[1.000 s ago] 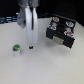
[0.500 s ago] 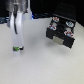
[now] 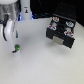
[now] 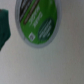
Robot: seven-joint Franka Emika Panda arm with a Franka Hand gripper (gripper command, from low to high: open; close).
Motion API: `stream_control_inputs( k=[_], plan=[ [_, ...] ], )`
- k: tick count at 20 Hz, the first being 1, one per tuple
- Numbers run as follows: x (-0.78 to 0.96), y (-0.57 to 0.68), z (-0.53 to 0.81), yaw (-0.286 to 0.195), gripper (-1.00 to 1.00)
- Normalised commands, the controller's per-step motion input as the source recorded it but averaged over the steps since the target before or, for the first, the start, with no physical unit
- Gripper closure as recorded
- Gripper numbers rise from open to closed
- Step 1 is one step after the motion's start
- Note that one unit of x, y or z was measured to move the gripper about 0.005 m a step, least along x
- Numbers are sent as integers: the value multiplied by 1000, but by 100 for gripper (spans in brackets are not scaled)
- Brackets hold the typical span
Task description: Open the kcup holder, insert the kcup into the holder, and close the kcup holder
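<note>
Item 1: small squat pod with a bright green top, the kcup (image 3: 18,48). It stands upright on the white tabletop (image 3: 40,65), toward the exterior view's left, well apart from the black box. In the wrist view the green lid (image 4: 39,21) fills much of the picture, round, with a pale rim and small printing too blurred to read.

Item 2: black rectangular box with round slots, the kcup holder (image 3: 62,31). It sits on the tabletop toward the exterior view's right. It has a pale panel on the front face. Several pods with dark or multicoloured lids (image 3: 62,26) sit in the slots on top. The green-topped pod is not in the holder.

Item 3: white robot arm (image 3: 10,25), reaching down at the exterior view's left. Its hand (image 3: 15,45) is low over the tabletop, directly at the green-topped pod. Whether the fingers are spread or clenched on the pod cannot be told from either view; the exterior view is too coarse.

Item 4: dark green blurred shape (image 4: 4,30) at the edge of the wrist view, beside the pod; not identifiable.
</note>
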Motion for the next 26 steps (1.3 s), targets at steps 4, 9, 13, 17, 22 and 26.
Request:
stream_control_inputs(
  k=[4,9,13,17,22,26],
  plan=[
    [236,-73,-160,-202,-100],
    [98,33,139,0,-100],
    [117,63,128,-1,-100],
    [235,12,29,0,-100],
    [298,11,0,-1,-100],
    [186,33,-37,0,-100]
  ],
)
